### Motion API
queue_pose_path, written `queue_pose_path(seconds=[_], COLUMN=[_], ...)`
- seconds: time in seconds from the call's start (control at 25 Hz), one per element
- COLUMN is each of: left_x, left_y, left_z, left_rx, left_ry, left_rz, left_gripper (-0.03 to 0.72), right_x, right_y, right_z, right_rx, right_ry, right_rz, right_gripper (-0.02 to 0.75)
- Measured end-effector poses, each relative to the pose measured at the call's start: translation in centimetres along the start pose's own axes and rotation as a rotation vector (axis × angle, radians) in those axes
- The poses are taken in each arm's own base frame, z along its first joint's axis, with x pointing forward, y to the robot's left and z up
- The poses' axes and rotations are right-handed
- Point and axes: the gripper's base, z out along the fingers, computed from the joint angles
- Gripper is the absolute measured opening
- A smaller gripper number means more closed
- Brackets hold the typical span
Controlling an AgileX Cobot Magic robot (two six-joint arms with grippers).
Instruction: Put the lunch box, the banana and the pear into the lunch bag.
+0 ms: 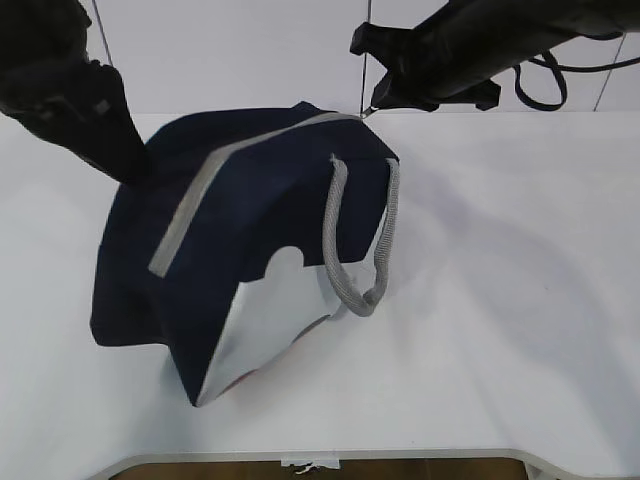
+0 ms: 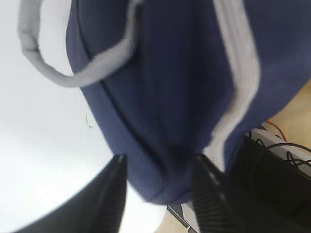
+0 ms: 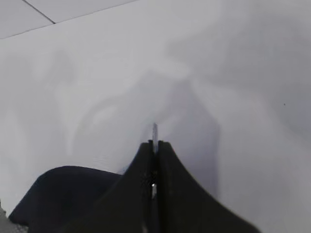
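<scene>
The navy lunch bag lies tilted on the white table, its grey zipper closed and its white end panel facing me. My left gripper is open at the bag's far left corner, with that corner between its fingers and a gap showing beside the left one. At the bag's far right top, my right gripper is shut on the thin metal zipper pull, which pokes out past its fingertips. The lunch box, the banana and the pear are out of view.
Grey rope handles hang down the bag's near right side. The table's front edge runs just below the bag. Beyond the table's left edge, black equipment and cables show in the left wrist view.
</scene>
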Motion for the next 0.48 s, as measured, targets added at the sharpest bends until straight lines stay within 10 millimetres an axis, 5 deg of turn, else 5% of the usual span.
queue_pose_path(seconds=[0.16,0.48], left_x=[0.0,-1.4], left_y=[0.0,-0.9], left_z=[0.0,-1.9], left_rx=[0.0,0.067], left_ry=[0.0,-0.099], left_rz=[-0.006,-0.016], left_gripper=[0.407,0.42], right_x=[0.0,0.1], right_y=[0.1,0.3], right_z=[0.0,0.0], right_rx=[-0.006,-0.031], right_ry=[0.001,0.011], right_rz=[0.013,0.037], right_gripper=[0.001,0.001])
